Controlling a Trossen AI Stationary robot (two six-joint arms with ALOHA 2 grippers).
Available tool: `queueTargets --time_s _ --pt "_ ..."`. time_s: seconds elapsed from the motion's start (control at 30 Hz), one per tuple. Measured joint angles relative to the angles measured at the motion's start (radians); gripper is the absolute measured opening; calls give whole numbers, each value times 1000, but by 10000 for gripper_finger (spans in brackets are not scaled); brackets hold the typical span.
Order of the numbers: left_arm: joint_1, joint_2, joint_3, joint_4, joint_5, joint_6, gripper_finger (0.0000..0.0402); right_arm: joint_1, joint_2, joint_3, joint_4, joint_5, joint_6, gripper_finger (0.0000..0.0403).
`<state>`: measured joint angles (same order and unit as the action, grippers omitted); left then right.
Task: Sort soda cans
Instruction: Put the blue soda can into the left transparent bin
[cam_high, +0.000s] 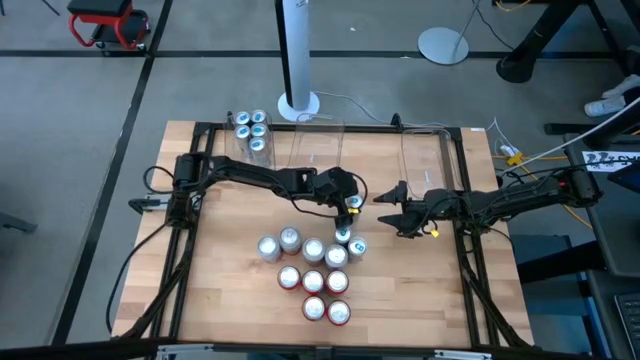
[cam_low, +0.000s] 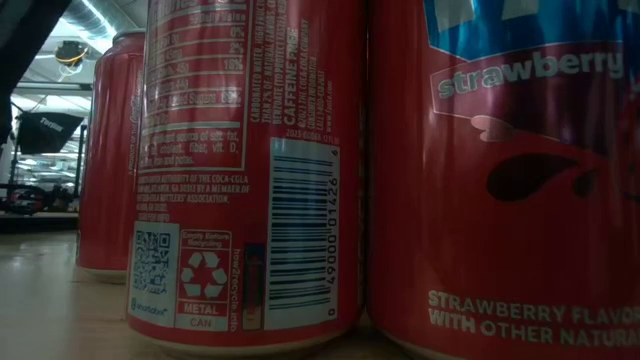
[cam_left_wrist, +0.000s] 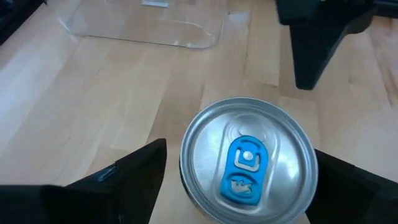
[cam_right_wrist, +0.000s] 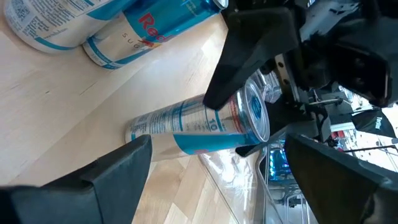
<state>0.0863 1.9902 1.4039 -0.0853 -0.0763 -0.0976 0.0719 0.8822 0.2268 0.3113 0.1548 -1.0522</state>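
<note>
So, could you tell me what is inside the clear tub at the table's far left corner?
Five blue-tabbed soda cans stand in the clear tub. Their sides and the tub's floor beneath them are hidden.

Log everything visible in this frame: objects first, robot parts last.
red soda cans: five, red, near end of the central cluster
silver-topped cans: about six, blue-and-silver sides where visible, just beyond the red ones
blue-tabbed can: one, silver top, standing apart beyond the cluster
cans in tub: five, blue tabs, far-left tub
clear plastic tubs: three, along the far edge
table: one, light wood
left end effector: open, fingers either side of the blue-tabbed can
right end effector: open, holding nothing, just right of the left one
</note>
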Motion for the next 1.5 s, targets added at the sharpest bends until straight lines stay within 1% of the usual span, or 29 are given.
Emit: queueTargets --time_s 0.13,0.3,0.47,0.57,0.67,0.83,1.03,1.23,1.4,1.5 --pt "1 2 0 11 -3 5 288 0 0 0 -1 2 0 366" --pt "1 2 0 19 -2 35 229 0 0 0 -1 3 0 366" --pt "-4 -2 0 15 -3 61 227 0 0 0 -4 3 0 366" --pt "-14 -21 0 -6 -26 80 227 0 0 0 -20 11 0 366" --pt "-25 -64 0 -35 -66 85 227 0 0 0 -34 18 0 366" --pt "-36 -148 0 -121 -93 75 227 0 0 0 -41 18 1 366" --pt "-39 -278 1 -227 -111 71 228 0 0 0 -53 19 3 366" --pt "-39 -419 1 -345 -199 65 228 0 6 0 -48 21 3 366" --pt "-39 -537 -6 -474 -256 25 228 0 13 0 -40 28 2 366" --pt "-39 -602 -5 -564 -334 -10 228 0 20 0 -34 29 1 366"
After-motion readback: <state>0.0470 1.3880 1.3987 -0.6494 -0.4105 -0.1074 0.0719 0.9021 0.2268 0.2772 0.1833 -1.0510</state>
